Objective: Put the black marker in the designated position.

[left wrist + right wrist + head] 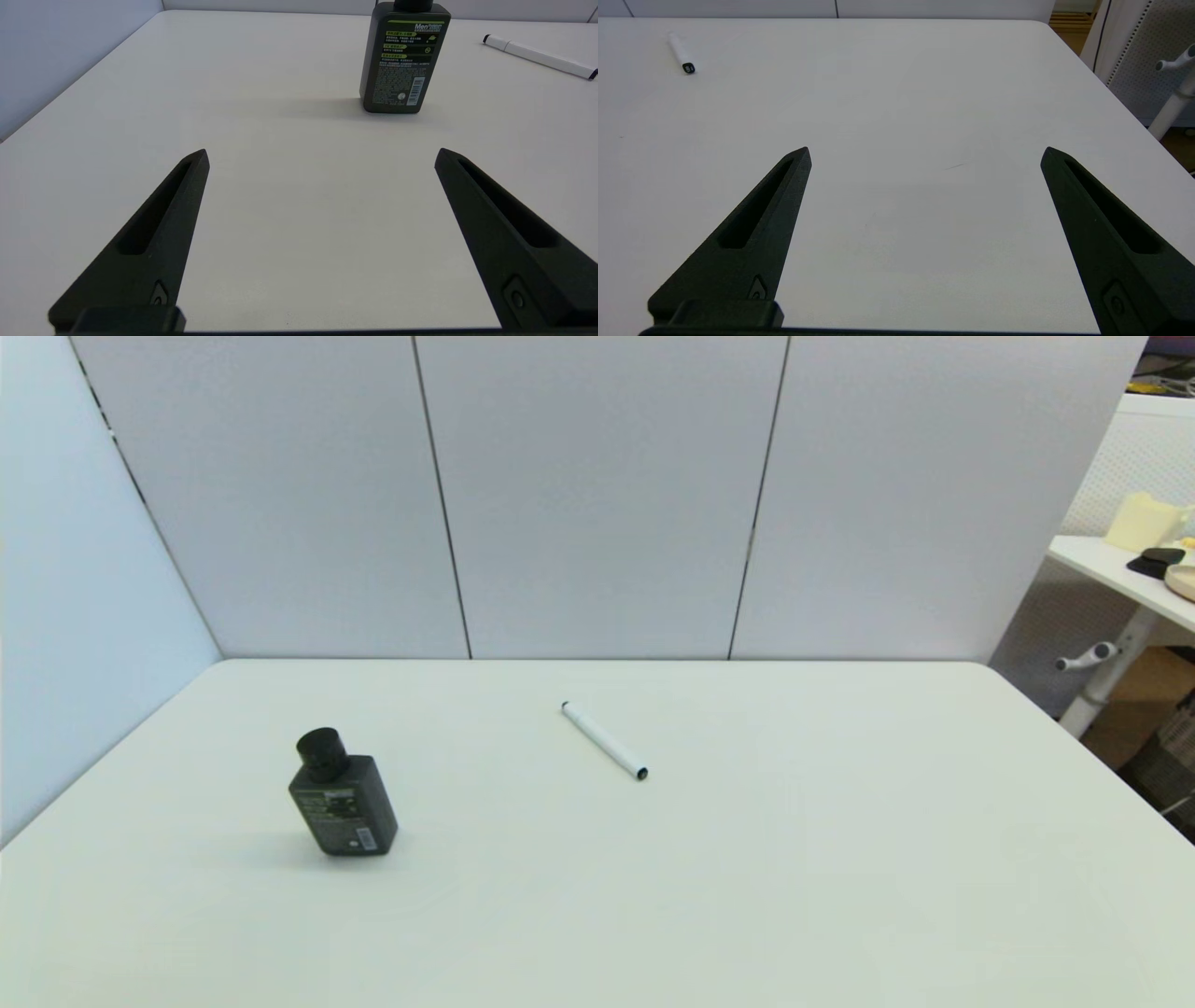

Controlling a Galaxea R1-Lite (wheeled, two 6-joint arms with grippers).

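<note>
You are at the very start, with the left gripper [320, 156] and right gripper [924, 154] both spread wide and empty, and the black marker [681, 53] lying flat well ahead of the right gripper, so reach first.

From my station the table [747, 859] looked like smooth, matt white laminate, with only a soft sheen and a few faint scuffs in the right wrist view. The marker [604, 740] had a smooth white plastic barrel with a slightly glossy black end. The bottle [344, 803] looked like dark grey matt plastic with a printed label, its cap [321, 753] ribbed black plastic. The fingers [154, 224] of the left gripper [321, 156] and those of the right gripper [927, 154] were matt black plastic, faintly grainy. The wall panels [597, 495] behind looked flat, matt white.
</note>
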